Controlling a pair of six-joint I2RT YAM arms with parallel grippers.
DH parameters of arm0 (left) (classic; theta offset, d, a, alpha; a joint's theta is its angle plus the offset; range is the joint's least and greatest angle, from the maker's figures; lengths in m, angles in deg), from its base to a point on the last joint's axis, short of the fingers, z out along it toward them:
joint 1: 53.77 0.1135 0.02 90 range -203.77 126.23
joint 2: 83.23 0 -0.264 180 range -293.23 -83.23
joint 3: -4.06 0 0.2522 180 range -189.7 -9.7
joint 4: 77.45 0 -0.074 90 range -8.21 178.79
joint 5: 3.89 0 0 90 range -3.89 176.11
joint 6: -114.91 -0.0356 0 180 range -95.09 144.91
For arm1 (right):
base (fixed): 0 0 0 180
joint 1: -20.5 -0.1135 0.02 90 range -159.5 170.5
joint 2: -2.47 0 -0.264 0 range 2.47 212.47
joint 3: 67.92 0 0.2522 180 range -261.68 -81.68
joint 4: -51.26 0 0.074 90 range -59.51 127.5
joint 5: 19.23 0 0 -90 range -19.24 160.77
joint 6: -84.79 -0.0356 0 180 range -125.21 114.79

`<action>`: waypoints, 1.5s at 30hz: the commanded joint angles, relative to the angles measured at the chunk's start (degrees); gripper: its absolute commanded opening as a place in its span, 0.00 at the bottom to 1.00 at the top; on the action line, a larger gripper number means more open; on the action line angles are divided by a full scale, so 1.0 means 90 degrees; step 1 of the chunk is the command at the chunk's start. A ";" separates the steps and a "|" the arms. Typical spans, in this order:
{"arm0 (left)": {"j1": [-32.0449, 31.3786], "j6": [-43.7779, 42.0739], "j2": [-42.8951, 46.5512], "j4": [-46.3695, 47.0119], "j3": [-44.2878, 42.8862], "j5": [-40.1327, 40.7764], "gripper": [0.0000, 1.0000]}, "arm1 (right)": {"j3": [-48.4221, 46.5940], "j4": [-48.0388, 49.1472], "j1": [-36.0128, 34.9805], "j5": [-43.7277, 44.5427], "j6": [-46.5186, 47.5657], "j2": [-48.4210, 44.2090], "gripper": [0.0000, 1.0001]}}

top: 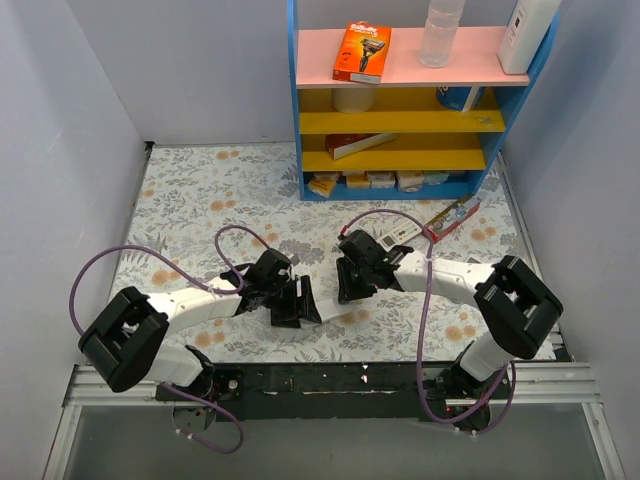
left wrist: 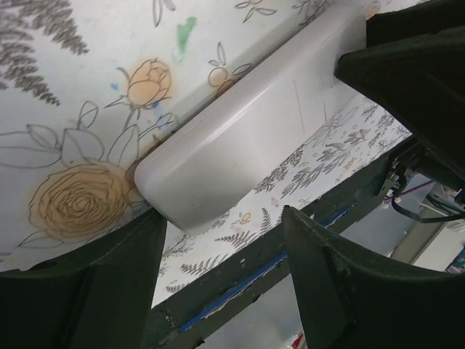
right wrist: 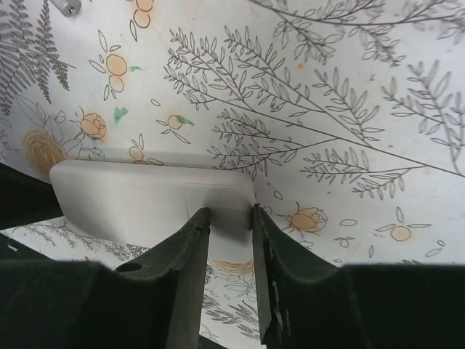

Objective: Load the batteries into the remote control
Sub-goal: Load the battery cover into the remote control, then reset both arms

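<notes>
While both arms are being held low over the middle of the floral table, the right gripper is being held at one end of the remote, its fingers partly open. The plain white back is being shown to the cameras, the remote lying slantwise between the two grippers. Its other, rounded end is being straddled by the left gripper, jaws spread wide and touching nothing. Whether the remote is being rested on the table or held just off it cannot be told
</notes>
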 commanded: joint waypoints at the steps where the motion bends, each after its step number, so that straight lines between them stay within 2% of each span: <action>1: -0.0148 -0.0113 -0.0062 0.0998 -0.0286 0.0647 0.66 | -0.0046 0.0438 -0.0129 -0.0310 -0.0172 -0.0601 0.37; 5: -0.0139 0.0024 0.0348 0.0606 -0.0277 0.1077 0.73 | -0.0085 0.0214 -0.0031 0.0061 0.0101 -0.0982 0.50; 6: -0.0139 0.0073 0.0436 0.0547 -0.0257 0.1175 0.79 | -0.0075 0.0155 -0.0021 0.0100 0.0121 -0.1032 0.54; 9: -0.0119 0.0210 0.0729 0.0430 -0.0189 0.1449 0.86 | 0.0100 0.0116 0.0066 0.0412 0.0093 -0.1363 0.60; 13: -0.0070 0.0269 0.0905 0.0244 -0.0228 0.1605 0.97 | 0.0442 0.0086 0.0330 0.0540 0.0083 -0.1831 0.65; 15: -0.0031 0.0308 0.1042 0.0127 -0.0315 0.1742 0.98 | 0.0560 -0.0030 0.0535 0.0627 0.0131 -0.1988 0.65; 18: 0.0086 0.0240 0.1508 -0.0214 -0.0452 0.2160 0.98 | 0.0608 -0.0206 0.0779 0.1065 0.0277 -0.2466 0.66; 23: 0.0574 0.0016 0.2535 -0.0965 -0.0930 0.3283 0.98 | 0.0589 -0.0450 0.1237 0.2052 0.0619 -0.3706 0.75; 24: 0.0652 -0.0043 0.2701 -0.1112 -0.1066 0.3817 0.98 | 0.0502 -0.0586 0.1287 0.2479 0.0668 -0.3882 0.78; 30: 0.0828 -0.1009 0.3707 -0.1855 -0.2141 0.5607 0.98 | -0.0016 -0.1036 0.1453 0.4198 0.1108 -0.5122 0.87; 31: 0.0828 -0.1126 0.3863 -0.1817 -0.2238 0.6073 0.98 | -0.0103 -0.1017 0.1453 0.4376 0.1166 -0.5395 0.88; 35: 0.0828 -0.2110 0.4673 -0.1418 -0.2522 0.6935 0.98 | -0.0279 -0.0755 0.1453 0.5061 0.1517 -0.6021 0.89; 39: 0.0828 -0.3077 0.5240 -0.0628 -0.2649 0.7240 0.98 | -0.0387 -0.0335 0.1453 0.5471 0.1927 -0.6393 0.89; 45: 0.0828 -0.3880 0.5652 0.0028 -0.2767 0.7582 0.98 | -0.0495 -0.0129 0.1453 0.5550 0.2299 -0.6472 0.89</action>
